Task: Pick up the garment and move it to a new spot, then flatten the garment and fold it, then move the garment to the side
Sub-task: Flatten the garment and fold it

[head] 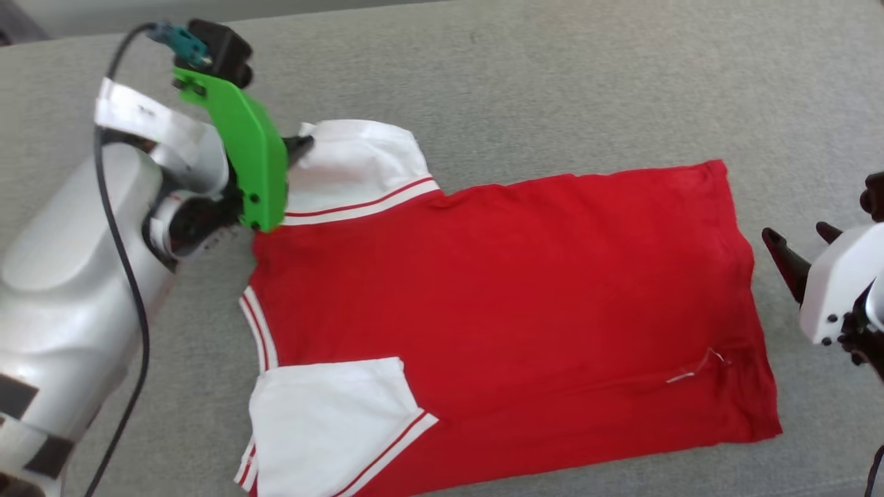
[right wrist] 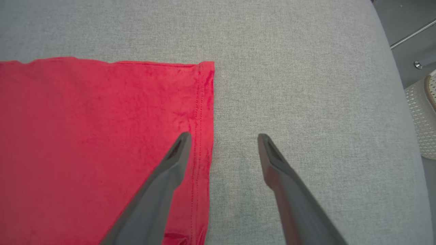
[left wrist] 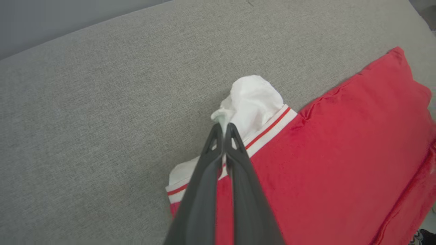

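— Grey woven upholstery (head: pixel 552 83) is stretching under everything we are looking at, and the garment (head: pixel 511 297) is lying spread flat on it, red side up.
— Which way is it running for us?
— Its long axis is running side to side across the head view. The collar end with both white sleeves is pointing toward our left, and the hem (right wrist: pixel 204 119) is pointing toward our right.
— And the sleeves?
— The near sleeve (head: pixel 324 421) is lying flat. The far sleeve (head: pixel 359 162) is bunching up where our left gripper (left wrist: pixel 223 127) is pinching it, the two dark fingers pressing together with white cloth caught between the tips.
— What are we doing on the right?
— Our right gripper (right wrist: pixel 223 139) is hovering at the hem with its fingers spread wide. One finger is showing over the red cloth, the other over bare upholstery. Neither tip is touching down.
— Anything crowding us?
— A green bracket (head: pixel 248 152) on the left wrist is covering the shoulder corner in the head view, and a black cable (head: pixel 131 276) is trailing along that arm. Past the cushion's edge, a pale woven object (right wrist: pixel 420 115) and a metal bar (right wrist: pixel 412 35) are sitting well apart from the cloth.
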{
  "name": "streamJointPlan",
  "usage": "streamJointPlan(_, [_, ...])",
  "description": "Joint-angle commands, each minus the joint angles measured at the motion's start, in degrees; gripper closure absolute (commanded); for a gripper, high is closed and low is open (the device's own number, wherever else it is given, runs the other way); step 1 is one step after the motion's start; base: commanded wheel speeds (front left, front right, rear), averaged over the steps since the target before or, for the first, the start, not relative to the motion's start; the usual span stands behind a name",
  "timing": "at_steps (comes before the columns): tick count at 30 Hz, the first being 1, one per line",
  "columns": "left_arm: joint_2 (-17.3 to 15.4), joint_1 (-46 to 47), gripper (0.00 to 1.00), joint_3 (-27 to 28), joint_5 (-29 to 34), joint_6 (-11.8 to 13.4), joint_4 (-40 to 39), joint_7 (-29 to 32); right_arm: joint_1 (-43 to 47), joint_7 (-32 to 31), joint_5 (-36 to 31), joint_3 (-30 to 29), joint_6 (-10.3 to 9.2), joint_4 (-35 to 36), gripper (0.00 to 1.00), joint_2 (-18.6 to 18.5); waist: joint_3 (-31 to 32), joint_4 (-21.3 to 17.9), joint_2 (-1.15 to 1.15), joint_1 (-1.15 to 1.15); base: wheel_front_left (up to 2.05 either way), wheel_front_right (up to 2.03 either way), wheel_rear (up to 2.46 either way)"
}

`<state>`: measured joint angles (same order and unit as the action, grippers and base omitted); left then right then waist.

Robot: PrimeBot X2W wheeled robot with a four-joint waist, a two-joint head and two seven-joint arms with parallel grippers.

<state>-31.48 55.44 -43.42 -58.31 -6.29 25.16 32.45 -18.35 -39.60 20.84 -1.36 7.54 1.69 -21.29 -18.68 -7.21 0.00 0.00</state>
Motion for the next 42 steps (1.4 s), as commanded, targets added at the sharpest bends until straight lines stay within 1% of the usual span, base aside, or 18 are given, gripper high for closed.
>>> streamJointPlan(1, [-0.94,-2.1,1.0,-0.39,1.03,0.87,-2.82,-0.5,-2.0,-1.74,0.73,0.21,-0.05,-0.76,0.0,-0.69,1.61,3.54,0.0,0.0,0.0,0.0,0.0])
streamJointPlan(8, [-4.54,-7.99,1.0,-0.24,1.29,6.19,-18.79,-0.34,-9.58,-10.54,3.66,0.8,-0.05,-6.71,0.0,-2.13,-0.48,6.4,0.0,0.0,0.0,0.0,0.0])
streamJointPlan(12, [-6.02,-10.08,1.0,-0.2,2.04,8.51,-25.04,-0.67,-14.0,-13.7,3.34,0.72,-0.05,-10.9,0.0,-3.21,-2.21,7.7,0.0,0.0,0.0,0.0,0.0])
streamJointPlan(14, [-6.26,-10.76,1.0,-0.22,2.22,9.25,-27.56,-0.86,-15.92,-14.54,2.82,0.45,-0.05,-13.06,0.0,-3.52,-3.0,8.29,0.0,0.0,0.0,0.0,0.0])
streamJointPlan(18, [-6.56,-11.41,1.0,-0.35,3.0,10.46,-31.12,-1.22,-18.83,-15.14,1.7,0.52,-0.05,-17.21,0.0,-4.28,-4.37,9.46,0.0,0.0,0.0,0.0,0.0])
streamJointPlan(23, [-6.57,-11.72,1.0,-0.66,3.71,11.15,-33.59,-1.47,-20.54,-14.46,0.88,1.49,-0.05,-21.01,0.0,-4.53,-5.57,10.58,0.0,0.0,0.0,0.0,0.0])
streamJointPlan(28, [-6.62,-11.78,1.0,-0.82,4.51,11.5,-34.44,-2.03,-19.71,-13.46,0.43,5.03,-0.05,-23.56,0.0,-4.94,-6.21,11.36,0.0,0.0,0.0,0.0,0.0])
streamJointPlan(33, [-6.48,-12.39,1.0,-1.03,4.75,11.96,-34.85,-2.53,-18.83,-11.34,1.5,7.09,-0.05,-25.42,0.0,-4.82,-6.54,11.71,0.0,0.0,0.0,0.0,0.0])
streamJointPlan(34, [-6.49,-12.56,1.0,-1.06,4.75,12.07,-34.79,-2.61,-18.74,-11.18,1.76,7.58,-0.05,-25.89,0.06,-4.86,-6.51,11.74,0.0,0.0,0.0,0.0,0.0])
streamJointPlan(35, [-6.47,-12.73,1.0,-0.98,4.66,12.21,-34.7,-2.75,-18.72,-10.96,1.95,7.89,-0.05,-26.22,0.6,-4.93,-6.49,11.76,0.0,0.0,0.0,0.0,0.0])
streamJointPlan(36, [-6.43,-12.94,1.0,-0.86,4.53,12.34,-34.54,-2.98,-18.79,-10.55,2.24,8.33,-0.05,-26.54,1.0,-5.06,-6.43,11.77,0.0,0.0,0.0,0.0,0.0])
streamJointPlan(42, [-6.39,-14.46,1.0,0.11,4.27,12.91,-32.28,-5.53,-19.4,-3.66,3.82,9.02,-0.05,-27.2,1.0,-5.6,-4.84,11.55,0.0,0.0,0.0,0.0,0.0])
